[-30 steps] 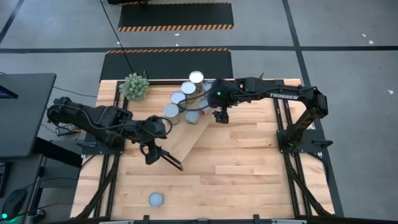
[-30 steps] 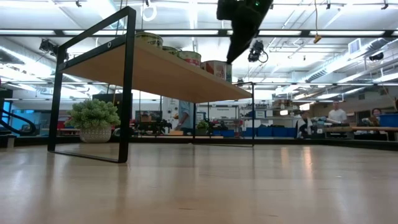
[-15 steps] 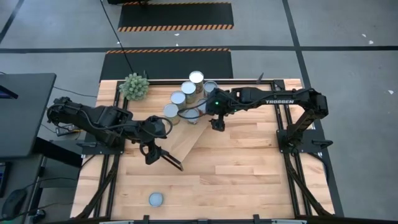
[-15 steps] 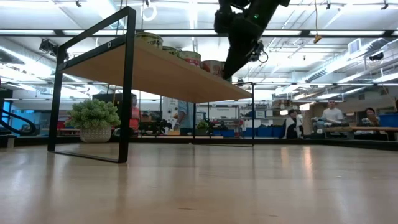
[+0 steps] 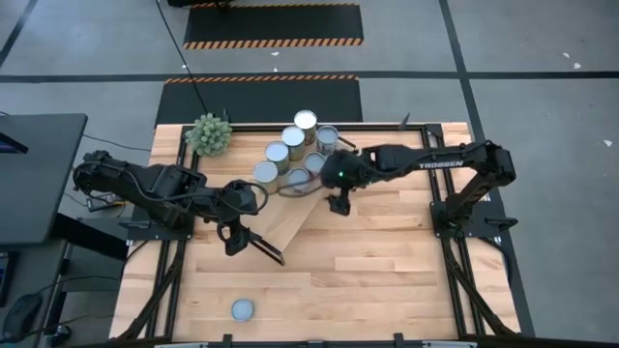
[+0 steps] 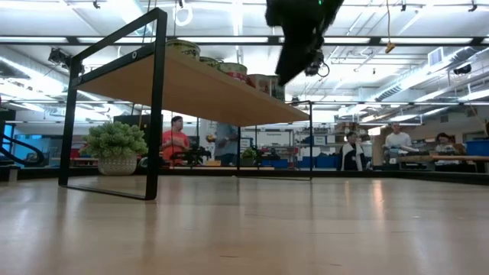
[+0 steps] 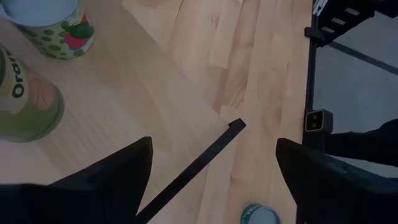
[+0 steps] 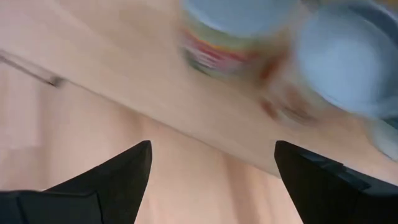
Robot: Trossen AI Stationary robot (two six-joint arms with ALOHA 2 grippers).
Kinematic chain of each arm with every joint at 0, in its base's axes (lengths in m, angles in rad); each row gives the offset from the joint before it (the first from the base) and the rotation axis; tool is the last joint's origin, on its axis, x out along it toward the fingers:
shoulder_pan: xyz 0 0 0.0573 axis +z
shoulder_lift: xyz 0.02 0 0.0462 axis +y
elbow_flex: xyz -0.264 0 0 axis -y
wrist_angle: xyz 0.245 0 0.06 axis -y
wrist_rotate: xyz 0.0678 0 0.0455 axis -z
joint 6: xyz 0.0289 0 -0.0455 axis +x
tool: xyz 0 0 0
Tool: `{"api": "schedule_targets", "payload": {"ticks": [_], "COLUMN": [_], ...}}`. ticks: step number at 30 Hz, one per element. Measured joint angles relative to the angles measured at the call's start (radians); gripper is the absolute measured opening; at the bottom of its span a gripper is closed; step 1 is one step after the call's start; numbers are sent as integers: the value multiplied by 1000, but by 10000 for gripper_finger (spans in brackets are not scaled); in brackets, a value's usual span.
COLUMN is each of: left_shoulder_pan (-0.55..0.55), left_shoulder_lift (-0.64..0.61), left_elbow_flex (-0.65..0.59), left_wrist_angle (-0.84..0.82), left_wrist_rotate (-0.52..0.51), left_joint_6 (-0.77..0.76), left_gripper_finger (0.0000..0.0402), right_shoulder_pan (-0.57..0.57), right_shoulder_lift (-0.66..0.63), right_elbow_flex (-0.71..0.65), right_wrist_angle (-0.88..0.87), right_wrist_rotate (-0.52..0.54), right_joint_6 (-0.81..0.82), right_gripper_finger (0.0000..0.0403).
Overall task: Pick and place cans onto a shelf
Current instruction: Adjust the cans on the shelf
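Right gripper: the right gripper [image 5: 336, 203] hangs over the shelf's long edge, fingers spread wide with nothing between them; we see it dark at the top of the low view [image 6: 294, 57].
Left gripper: the left gripper [image 5: 232, 242] waits above the shelf's near end, fingers likewise parted and empty.
Shelf: the shelf [image 5: 290, 217] lies slantwise across the table, a light board on black frame ends [image 6: 153, 107].
Cans, shelved: we count about six cans [image 5: 278, 153] clustered at the shelf's far end, beside the plant [image 5: 209, 133].
Can, loose: one can [image 5: 242, 309] stands alone near the table's front edge, well apart from both arms.
Handling: we judge the cans rigid, smooth-sided, moderately weighty, apt to slip or tip.
Hold: take the loose can across its side wall, mid-height, upright.
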Motion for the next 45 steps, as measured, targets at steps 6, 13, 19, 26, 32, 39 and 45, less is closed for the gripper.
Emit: {"api": "schedule_targets", "payload": {"ticks": [6,13,19,26,32,39,45], "left_shoulder_pan": [10,10,10,10,3,-4,-6], "left_shoulder_lift": [0,0,0,0,0,0,0], "left_elbow_flex": [0,0,0,0,0,0,0], "left_wrist_angle": [-2,-1,12,26,25,24,24], "left_wrist_rotate": [0,0,-1,0,3,4,51], "left_joint_6": [18,28,37,35,11,15,-14], "left_gripper_finger": [345,345,345,345,345,345,345], "right_shoulder_pan": [82,114,113,99,88,45,-7], "right_shoulder_lift": [10,20,45,84,48,28,28], "right_elbow_flex": [-30,-124,-154,-155,-155,-155,-155], "right_wrist_angle": [211,487,547,559,471,417,417], "right_wrist_rotate": [-16,-22,14,29,21,40,30], "right_joint_6": [31,72,73,46,44,-17,-57], "right_gripper_finger": [347,347,347,347,347,347,347]}}
